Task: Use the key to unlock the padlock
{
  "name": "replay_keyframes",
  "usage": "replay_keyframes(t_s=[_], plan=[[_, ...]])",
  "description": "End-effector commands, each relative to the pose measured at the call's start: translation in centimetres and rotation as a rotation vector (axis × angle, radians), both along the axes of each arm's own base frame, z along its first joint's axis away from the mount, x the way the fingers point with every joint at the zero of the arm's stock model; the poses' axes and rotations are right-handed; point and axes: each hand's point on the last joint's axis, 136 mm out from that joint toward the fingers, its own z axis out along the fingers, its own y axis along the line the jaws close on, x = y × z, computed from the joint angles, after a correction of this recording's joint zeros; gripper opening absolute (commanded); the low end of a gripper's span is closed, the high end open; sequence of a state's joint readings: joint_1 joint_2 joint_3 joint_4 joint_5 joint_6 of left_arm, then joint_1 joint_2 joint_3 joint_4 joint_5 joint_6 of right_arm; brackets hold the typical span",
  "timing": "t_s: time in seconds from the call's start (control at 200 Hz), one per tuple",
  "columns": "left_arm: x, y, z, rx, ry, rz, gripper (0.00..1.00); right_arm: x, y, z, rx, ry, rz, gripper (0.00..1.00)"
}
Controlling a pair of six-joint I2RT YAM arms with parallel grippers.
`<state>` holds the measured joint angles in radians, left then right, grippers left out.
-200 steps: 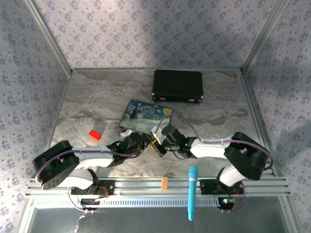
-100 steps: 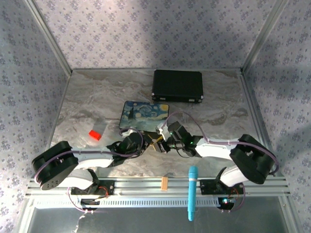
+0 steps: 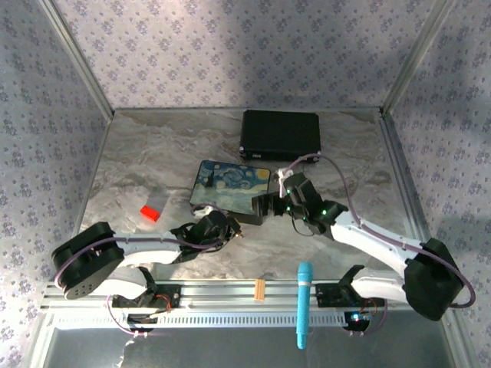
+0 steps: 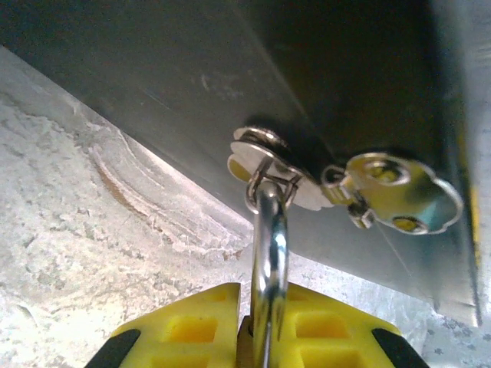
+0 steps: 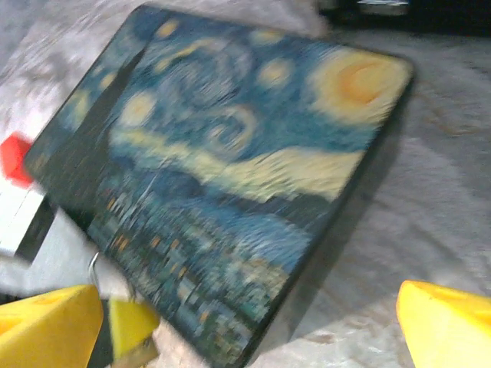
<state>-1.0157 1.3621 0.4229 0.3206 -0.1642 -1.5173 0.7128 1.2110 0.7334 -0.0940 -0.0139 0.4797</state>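
From above, the left gripper (image 3: 229, 228) lies low on the table (image 3: 138, 161) at the near edge of the painted box (image 3: 230, 184), its jaws shut on the padlock (image 3: 238, 230), a small brass glint at its tip. The right gripper (image 3: 265, 205) sits just beside the box's near right corner, apart from the padlock, and its jaw state is hard to read from this height. A black case (image 3: 281, 136) stands behind the box, a red block (image 3: 149, 214) lies well to the left, and a blue microphone-like object rests on the front rail. At the left wrist, the yellow fingers (image 4: 192, 330) pinch the padlock from both sides. Its silver shackle (image 4: 268, 253) rises between them and hooks through the ring of the box's clasp (image 4: 265, 157). A lobed silver tab (image 4: 399, 199) hangs just beside the clasp, and I cannot tell what it belongs to. At the right wrist, the picture is blurred. The yellow pads (image 5: 46, 322) stand wide apart with nothing between them, over the box's near edge.
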Motion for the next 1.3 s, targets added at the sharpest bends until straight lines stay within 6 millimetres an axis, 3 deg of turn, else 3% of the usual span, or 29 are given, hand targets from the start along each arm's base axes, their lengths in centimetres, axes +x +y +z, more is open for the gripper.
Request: replay_keyframes(t_s=[0.0, 0.13, 0.33, 0.545, 0.825, 0.96, 1.109, 1.294], plan=[[-0.5, -0.4, -0.5, 0.065, 0.011, -0.058, 0.00, 0.8, -1.0, -2.1, -0.065, 0.153, -0.098, 0.99], [-0.6, -0.4, -0.7, 0.098, 0.017, -0.084, 0.00, 1.7, 0.8, -3.6, -0.098, 0.183, -0.079, 0.95], [-1.1, 1.2, -1.8, 0.244, 0.032, -0.135, 0.00, 2.4, 0.2, -6.6, -0.181, 0.241, -0.119, 0.93], [-1.7, 5.5, -3.7, 0.464, 0.080, -0.171, 0.01, 2.3, -0.3, -8.9, -0.213, 0.299, -0.122, 0.89], [-1.9, 11.1, -2.7, 0.812, 0.076, -0.222, 0.04, 2.4, -0.4, -9.9, -0.230, 0.326, -0.119, 0.86], [-2.1, 12.9, -3.7, 0.873, 0.119, -0.245, 0.06, 2.6, -0.3, -10.1, -0.231, 0.329, -0.118, 0.86], [-2.0, 13.6, -4.4, 0.934, 0.122, -0.275, 0.11, 2.6, -0.2, -10.3, -0.233, 0.339, -0.115, 0.86], [-1.5, 10.6, -5.0, 0.809, 0.040, -0.340, 0.15, 2.6, -0.2, -10.5, -0.239, 0.342, -0.115, 0.86]])
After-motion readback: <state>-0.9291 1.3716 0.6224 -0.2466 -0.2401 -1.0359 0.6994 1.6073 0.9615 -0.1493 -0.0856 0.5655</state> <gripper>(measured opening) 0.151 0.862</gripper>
